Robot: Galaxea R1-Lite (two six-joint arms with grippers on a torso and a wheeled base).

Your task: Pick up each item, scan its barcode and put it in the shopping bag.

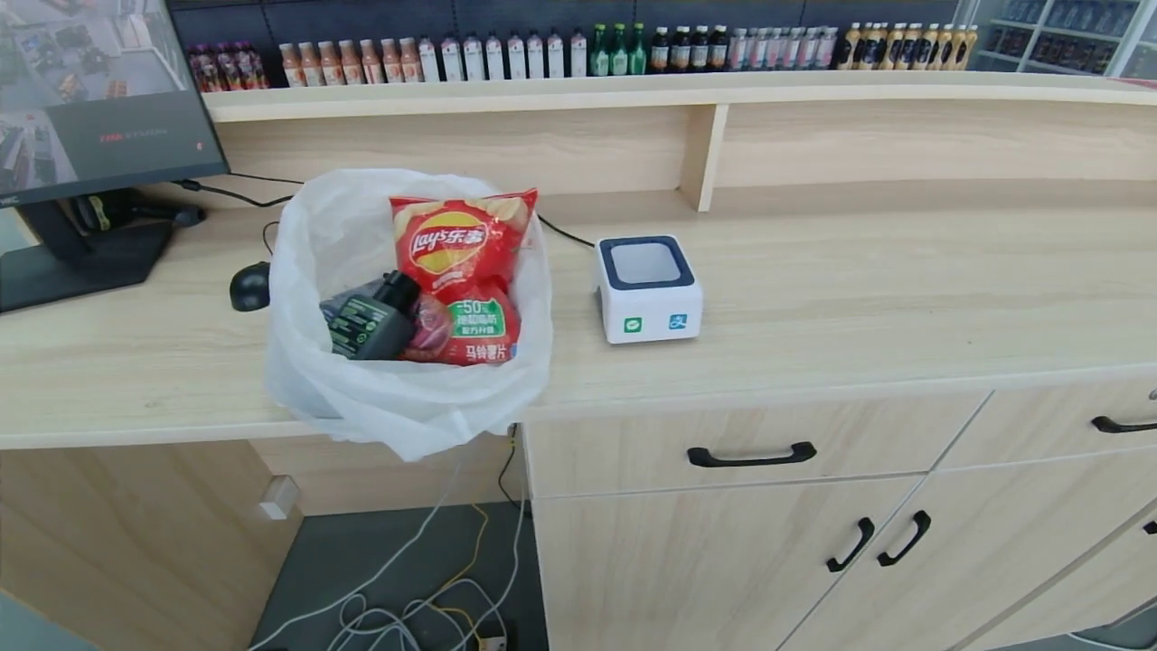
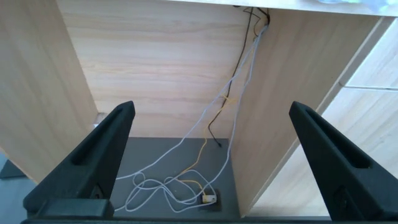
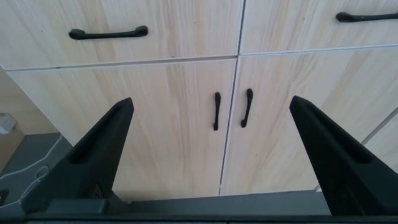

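your bag (image 1: pixel 303 362) sits on the bench (image 1: pixel 859 298), left of middle, its lower edge sagging over the front lip. the mouth is wide open and there's a red chips (image 1: pixel 463 262) pack standing up inside, with a dark bottle (image 1: pixel 369 318) leaning on it from the left. the scanner (image 1: pixel 647 289) is just right of the bag, apart from it, window facing up, and its cable (image 1: pixel 568 233) runs off behind the bag. left of the bag there's a mouse (image 1: pixel 249 286), then a monitor (image 1: pixel 95 90) on its stand in the far left corner. a shelf of drinks (image 1: pixel 578 50) runs along the back, above the bench's raised ledge.

left jaws are spread wide with nothing between them, down low facing the gap under the bench where loose wires (image 2: pixel 180 186) pile on the floor. right jaws are also wide apart and empty, facing the cabinet doors (image 3: pixel 155 130) and their black handles (image 3: pixel 216 111) below the drawers.
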